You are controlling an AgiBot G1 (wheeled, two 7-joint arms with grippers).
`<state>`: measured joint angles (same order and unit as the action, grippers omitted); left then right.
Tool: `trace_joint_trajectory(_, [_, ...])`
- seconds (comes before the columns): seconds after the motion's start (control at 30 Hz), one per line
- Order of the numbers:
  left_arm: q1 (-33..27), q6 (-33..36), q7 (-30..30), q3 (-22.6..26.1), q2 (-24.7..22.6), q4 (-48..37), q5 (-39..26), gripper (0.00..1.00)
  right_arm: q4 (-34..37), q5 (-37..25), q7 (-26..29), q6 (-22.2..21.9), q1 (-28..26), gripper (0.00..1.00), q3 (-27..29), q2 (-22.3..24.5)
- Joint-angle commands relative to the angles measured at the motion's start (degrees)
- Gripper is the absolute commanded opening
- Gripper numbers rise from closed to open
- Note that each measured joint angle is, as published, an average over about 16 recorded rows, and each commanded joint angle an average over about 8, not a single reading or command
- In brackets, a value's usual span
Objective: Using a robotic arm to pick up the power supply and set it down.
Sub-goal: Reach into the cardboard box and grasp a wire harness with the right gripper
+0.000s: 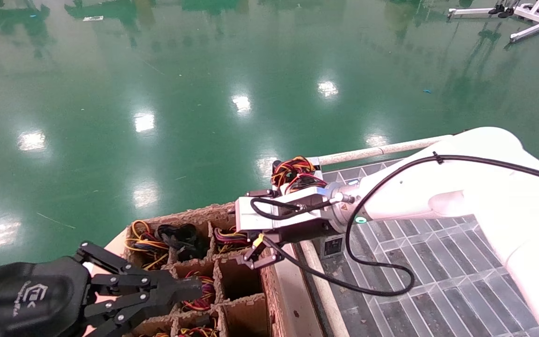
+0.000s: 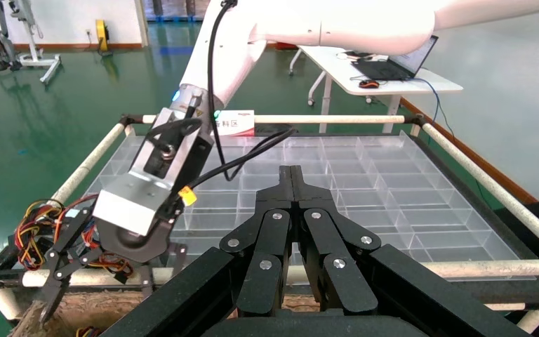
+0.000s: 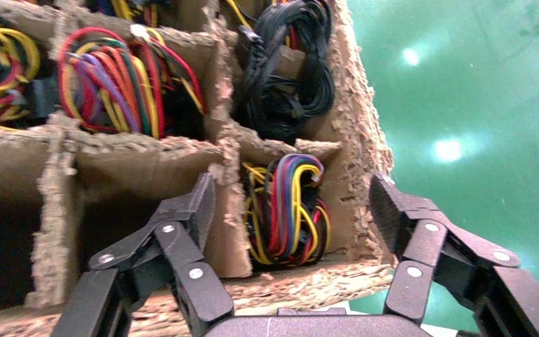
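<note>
Lowest in the head view, the left gripper (image 1: 190,288) rests over the cardboard box (image 1: 246,281), jaws pressed together and empty. At frame centre the right gripper (image 3: 291,210) hangs, jaws wide, above a wired power supply (image 3: 284,210) in the box's corner cell. Another wire bundle (image 1: 294,172) lies on the clear tray (image 1: 438,262).

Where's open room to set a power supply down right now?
Free: the clear divided tray between the white rails, bare beyond the right gripper. Two carton cells beside the left gripper look empty. Crowded: the carton's far cells hold wire bundles.
</note>
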<state>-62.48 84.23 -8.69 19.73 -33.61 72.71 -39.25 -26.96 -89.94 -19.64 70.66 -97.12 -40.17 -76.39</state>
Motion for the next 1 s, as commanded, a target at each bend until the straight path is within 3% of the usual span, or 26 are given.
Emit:
trace_joint_trajectory(0.03, [0.0,0.0,0.0,0.0,0.0,0.0,0.0,0.07,1.7,-0.2,-0.9,-0.9,-0.4,0.00,-0.2,-0.8])
trace_joint_trajectory(0.37, [0.0,0.0,0.0,0.0,0.0,0.0,0.0,0.15,2.3,2.2,-1.4,-4.1,0.4,0.00,-3.0,-1.5])
trace_joint_trajectory(0.6, [0.0,0.0,0.0,0.0,0.0,0.0,0.0,0.31,1.5,3.6,-0.2,-5.2,0.4,0.00,-6.2,-1.5])
trace_joint_trajectory(0.67, [0.0,0.0,0.0,0.0,0.0,0.0,0.0,0.42,1.3,3.9,0.2,-5.6,0.4,0.00,-7.2,-1.5])
trace_joint_trajectory(0.87, [0.0,0.0,0.0,0.0,0.0,0.0,0.0,0.91,0.9,5.0,1.9,-6.3,0.2,0.00,-9.9,-1.5])
trace_joint_trajectory(0.93, [0.0,0.0,0.0,0.0,0.0,0.0,0.0,0.99,0.9,5.4,2.3,-6.4,0.0,0.00,-10.6,-1.4])
trace_joint_trajectory(1.0, [0.0,0.0,0.0,0.0,0.0,0.0,0.0,1.00,0.9,5.8,2.6,-6.4,-0.2,0.00,-11.3,-1.4])
